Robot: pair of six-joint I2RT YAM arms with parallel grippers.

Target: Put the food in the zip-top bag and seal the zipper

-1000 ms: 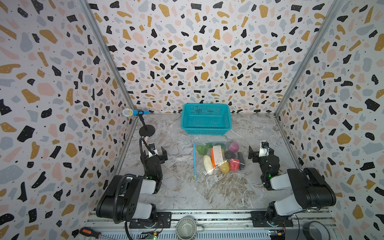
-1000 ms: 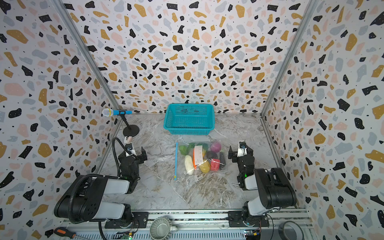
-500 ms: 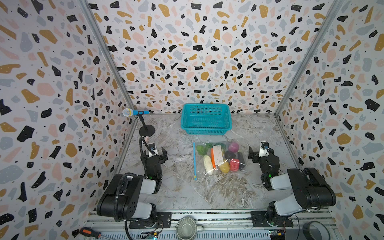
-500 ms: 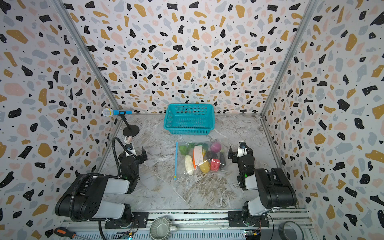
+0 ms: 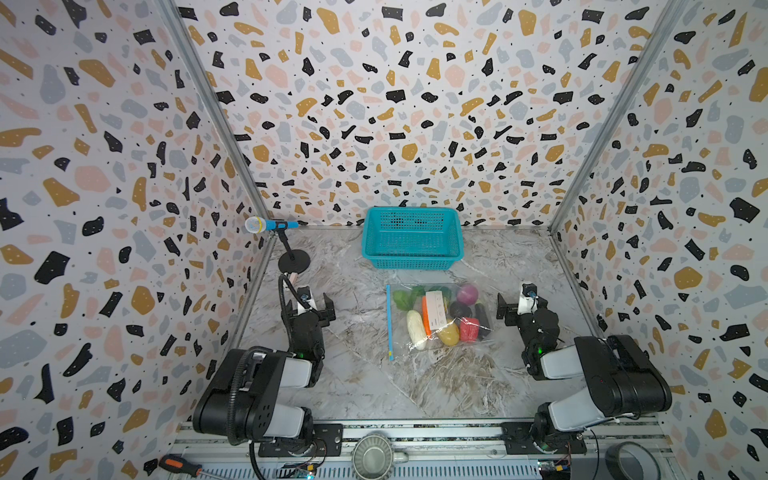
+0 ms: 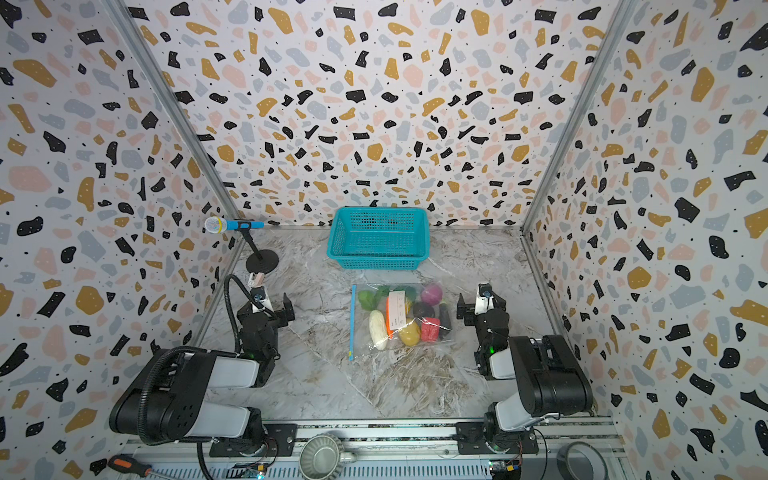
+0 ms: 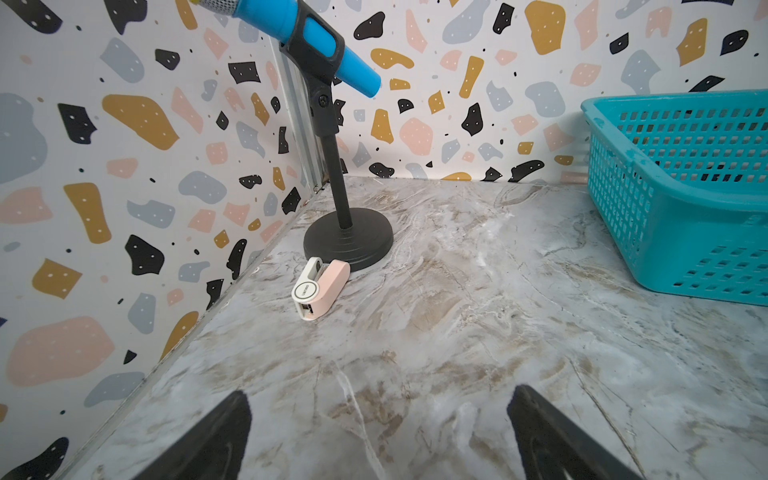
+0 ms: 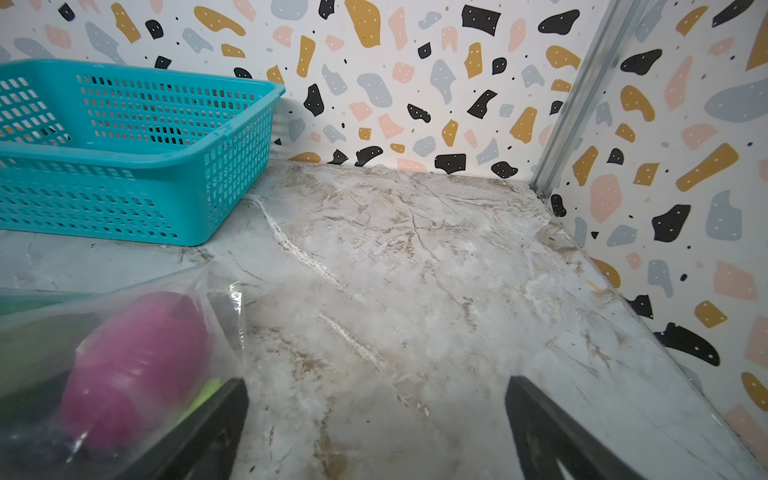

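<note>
Zip-top bag [image 5: 400, 316] lies flat at the centre of the marble-patterned table [image 5: 353, 374], just near of the teal mesh basket [image 5: 411, 259] that stands against the far wall. The food is inside the bag: green leaves [image 5: 401, 299] at far left, purple onion [image 5: 467, 294] at far right, white radish [image 5: 415, 330] and carrot [image 5: 424, 316] side by side towards the left, yellow potato [image 5: 449, 334] and red pepper [image 5: 468, 328] at the near edge, eggplant [image 5: 480, 313] on the right. The zipper [image 5: 389, 320] runs straight along the bag's left edge, near to far; whether it is fully shut cannot be told. Left tool [image 7: 380, 432] is low over bare table, well left of the bag, jaws wide and holding nothing. Right tool [image 8: 374, 432] is just right of the bag, jaws wide and holding nothing; in the right wrist view one finger lies close beside the onion corner, contact not determinable. A microphone [image 5: 266, 225] on a stand occupies the far left corner, with a pink and white device [image 7: 320, 289] lying against its base.
</note>
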